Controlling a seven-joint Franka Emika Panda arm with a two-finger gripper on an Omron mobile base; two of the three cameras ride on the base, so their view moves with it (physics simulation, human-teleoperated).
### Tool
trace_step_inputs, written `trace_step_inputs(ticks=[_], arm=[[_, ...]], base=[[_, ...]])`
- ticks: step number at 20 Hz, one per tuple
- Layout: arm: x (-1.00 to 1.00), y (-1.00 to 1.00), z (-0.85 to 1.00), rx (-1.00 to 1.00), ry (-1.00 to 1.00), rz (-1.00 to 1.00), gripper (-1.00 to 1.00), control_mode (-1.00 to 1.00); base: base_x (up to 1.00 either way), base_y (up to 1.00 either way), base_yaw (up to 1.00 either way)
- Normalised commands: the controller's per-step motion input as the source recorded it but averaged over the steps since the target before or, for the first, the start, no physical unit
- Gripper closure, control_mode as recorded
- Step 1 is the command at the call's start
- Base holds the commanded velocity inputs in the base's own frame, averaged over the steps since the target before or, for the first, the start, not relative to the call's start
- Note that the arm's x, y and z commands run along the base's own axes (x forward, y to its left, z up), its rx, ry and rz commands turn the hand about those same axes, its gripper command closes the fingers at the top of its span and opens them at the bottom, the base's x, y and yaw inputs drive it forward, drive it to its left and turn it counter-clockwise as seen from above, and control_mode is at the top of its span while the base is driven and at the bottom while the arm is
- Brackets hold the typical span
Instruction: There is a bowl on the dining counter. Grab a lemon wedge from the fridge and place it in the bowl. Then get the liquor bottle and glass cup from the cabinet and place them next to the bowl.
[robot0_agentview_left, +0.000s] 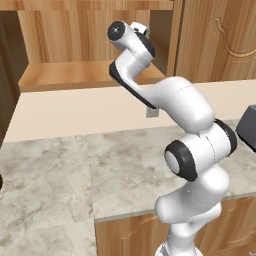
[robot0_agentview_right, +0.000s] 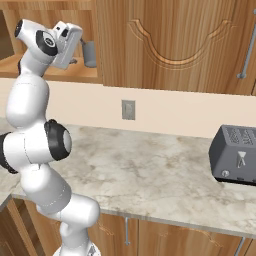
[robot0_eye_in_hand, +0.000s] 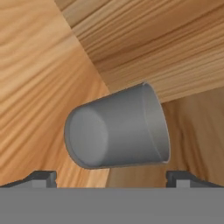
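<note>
The glass cup (robot0_agentview_right: 89, 53) is a grey see-through tumbler standing on the plank shelf of the cabinet (robot0_agentview_right: 55, 75), beside the closed carved door (robot0_agentview_right: 175, 45). My gripper (robot0_agentview_right: 79, 51) reaches into the open cabinet, just left of the cup. In the hand view, which is rolled, the cup (robot0_eye_in_hand: 118, 131) looks tipped sideways. It sits close ahead of my gripper (robot0_eye_in_hand: 112, 178), whose fingertips (robot0_eye_in_hand: 41, 177) stand wide apart and open with nothing between them. In the left base view my arm hides the cup over the shelf (robot0_agentview_left: 75, 75). The bowl, dining counter, lemon wedge, fridge and liquor bottle are out of view.
A marbled counter (robot0_agentview_right: 150, 170) runs below the cabinet, with a dark grey toaster (robot0_agentview_right: 235, 155) at the right. A wall outlet (robot0_agentview_right: 128, 110) sits on the beige backsplash. Wooden cabinet walls (robot0_eye_in_hand: 39, 78) close in around the cup.
</note>
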Motion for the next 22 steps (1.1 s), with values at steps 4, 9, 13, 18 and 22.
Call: trace_step_inputs(ticks=[4,9,13,18,22], arm=[[0.00,0.00,-0.22,-0.02,0.07,0.00,-1.00,-1.00],[-0.04,0.00,-0.17,-0.01,0.02,0.00,-1.00,-1.00],[0.00,0.00,-0.15,-0.01,0.00,0.01,-1.00,-1.00],[-0.17,0.00,0.30,-0.03,-0.10,0.02,-1.00,-1.00],[0.00,0.12,0.49,-0.07,-0.13,0.01,-1.00,-1.00]], base=[[0.00,0.00,0.00],[0.00,0.00,0.00],[0.00,0.00,0.00],[0.00,0.00,0.00],[0.00,0.00,0.00]])
